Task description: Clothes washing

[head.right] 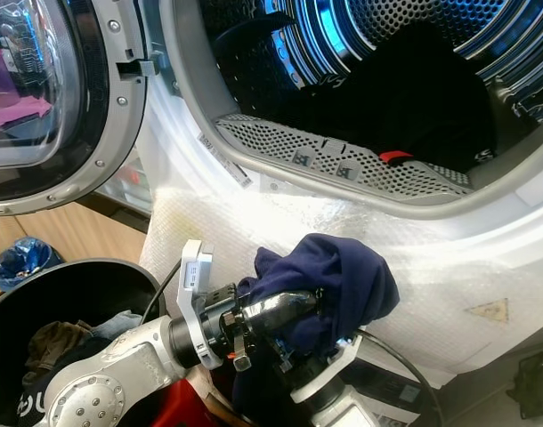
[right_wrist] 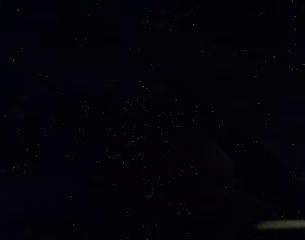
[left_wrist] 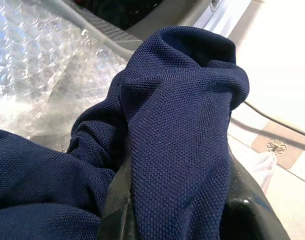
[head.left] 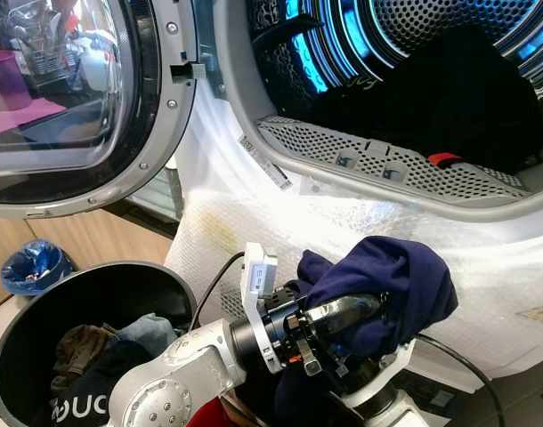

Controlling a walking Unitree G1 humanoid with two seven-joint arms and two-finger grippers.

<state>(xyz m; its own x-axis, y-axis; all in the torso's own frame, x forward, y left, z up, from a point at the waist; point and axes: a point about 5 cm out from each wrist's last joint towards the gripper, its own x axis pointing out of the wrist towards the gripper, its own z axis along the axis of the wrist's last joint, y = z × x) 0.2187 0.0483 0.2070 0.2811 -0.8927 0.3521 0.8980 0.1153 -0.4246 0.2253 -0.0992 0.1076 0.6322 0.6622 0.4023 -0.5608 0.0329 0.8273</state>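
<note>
White letters "UC" [head.left: 87,406] show on a dark garment in the black basket [head.left: 156,277]. The left gripper [head.left: 371,311] clamps a navy garment [head.left: 392,285] below the washer drum [head.left: 414,169]; its knit weave shows in the left wrist view. The right wrist view is black, so the right gripper's state cannot be told.

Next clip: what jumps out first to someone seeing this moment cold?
The navy garment bunched around the left end effector, held up in front of the machine's white front below the opening. Behind it gapes the washer drum, lit blue, with dark clothes already inside, its door swung open to the left. Lower left stands a black laundry bin with more clothes in it.
</note>
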